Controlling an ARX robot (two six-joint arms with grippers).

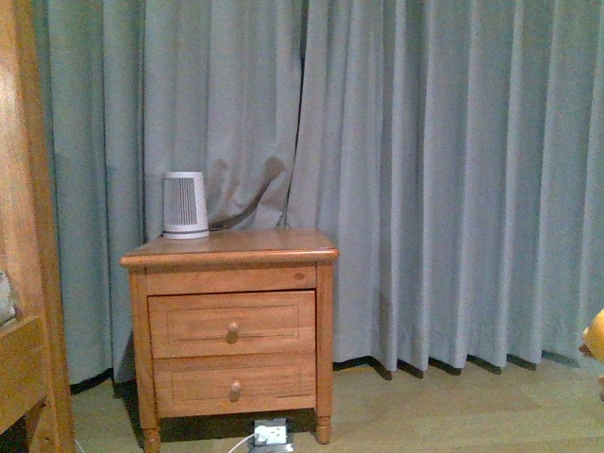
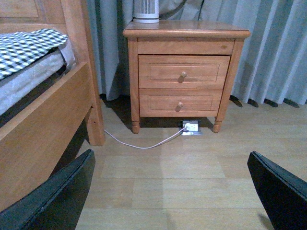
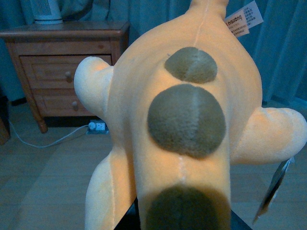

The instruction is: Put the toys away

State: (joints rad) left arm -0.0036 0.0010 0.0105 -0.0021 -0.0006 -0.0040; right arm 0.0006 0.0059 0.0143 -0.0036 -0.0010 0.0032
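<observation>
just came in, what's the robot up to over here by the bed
The right gripper appears to hold a yellow-orange plush toy with olive patches up off the floor. The toy fills the right wrist view, and only its edge shows in the front view. The left gripper is open and empty, facing the nightstand beside the bed. Both drawers are shut, so the toy is not put away yet.
</observation>
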